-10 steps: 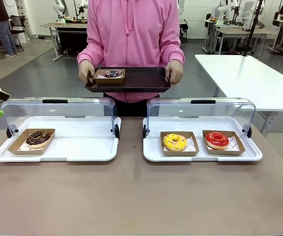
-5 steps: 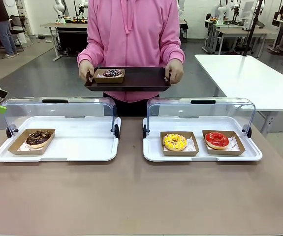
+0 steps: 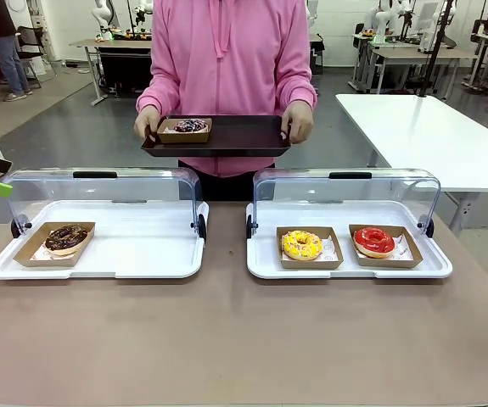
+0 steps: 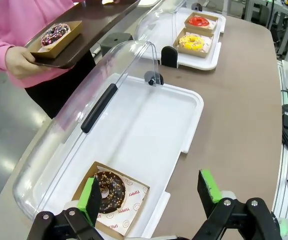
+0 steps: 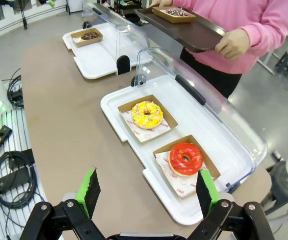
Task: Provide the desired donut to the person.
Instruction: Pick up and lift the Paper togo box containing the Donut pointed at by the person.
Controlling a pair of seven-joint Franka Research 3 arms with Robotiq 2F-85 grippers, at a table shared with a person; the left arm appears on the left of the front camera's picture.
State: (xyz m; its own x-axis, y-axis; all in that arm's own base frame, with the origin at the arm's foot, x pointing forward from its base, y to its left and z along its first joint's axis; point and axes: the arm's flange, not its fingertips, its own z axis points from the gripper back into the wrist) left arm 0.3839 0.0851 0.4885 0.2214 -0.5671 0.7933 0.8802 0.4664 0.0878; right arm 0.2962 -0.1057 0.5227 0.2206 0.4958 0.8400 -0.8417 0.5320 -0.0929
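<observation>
Left hand (image 4: 150,192): mine, released, jaws wide, empty, hanging over the chocolate donut (image 4: 108,190) in the left case (image 4: 149,125).
Right hand (image 5: 147,192): released, empty, above the red donut (image 5: 185,158) and yellow donut (image 5: 147,114).
Change: the person (image 3: 227,59) has lifted the tray (image 3: 244,136) a little and shifted it toward my left. It carries a sprinkled donut (image 3: 190,125). My hands have barely moved.
Meaning: I judge the tray is being held out to receive. Nobody points at a donut, so the choice is unsettled and the pick has not begun.
</observation>
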